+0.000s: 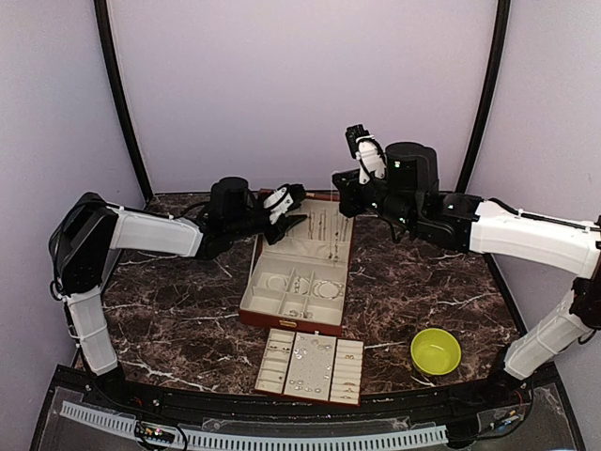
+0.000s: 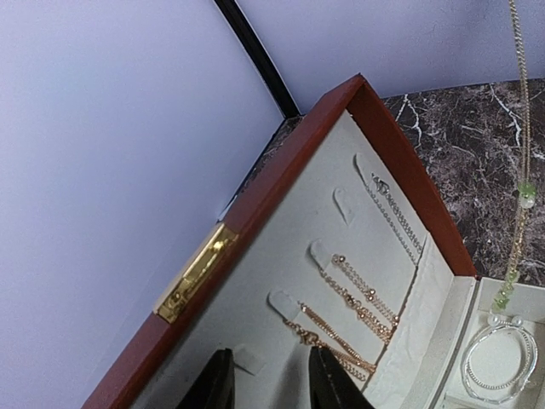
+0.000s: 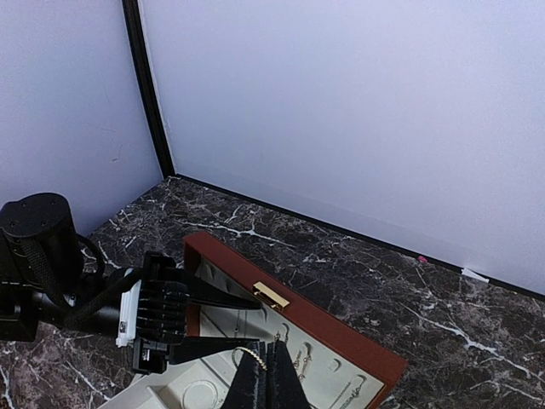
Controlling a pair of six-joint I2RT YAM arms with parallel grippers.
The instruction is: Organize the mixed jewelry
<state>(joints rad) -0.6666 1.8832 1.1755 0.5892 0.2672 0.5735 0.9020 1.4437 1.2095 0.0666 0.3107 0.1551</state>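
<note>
The reddish-brown box (image 1: 287,323) lies open, its cream lid (image 2: 289,247) standing up, leaning toward the back wall. Gold chains (image 2: 358,300) and a silver chain (image 2: 394,211) hang from the lid's hooks. My left gripper (image 2: 268,360) is open over the lid's lower hooks with nothing between its fingers; from above it (image 1: 293,217) sits at the lid's left edge. My right gripper (image 3: 270,353) is shut on a thin gold chain (image 3: 253,351) above the lid. That chain (image 2: 521,170), with green beads, hangs down at the right of the left wrist view. Tiny silvery pieces (image 1: 310,361) lie in the tray (image 1: 266,368).
A yellow-green bowl (image 1: 435,350) stands at the front right of the marble table (image 1: 178,310). The compartment tray lies just in front of the box. A bangle (image 2: 499,359) rests in a box compartment. Both arms meet over the back of the box, close to the rear wall.
</note>
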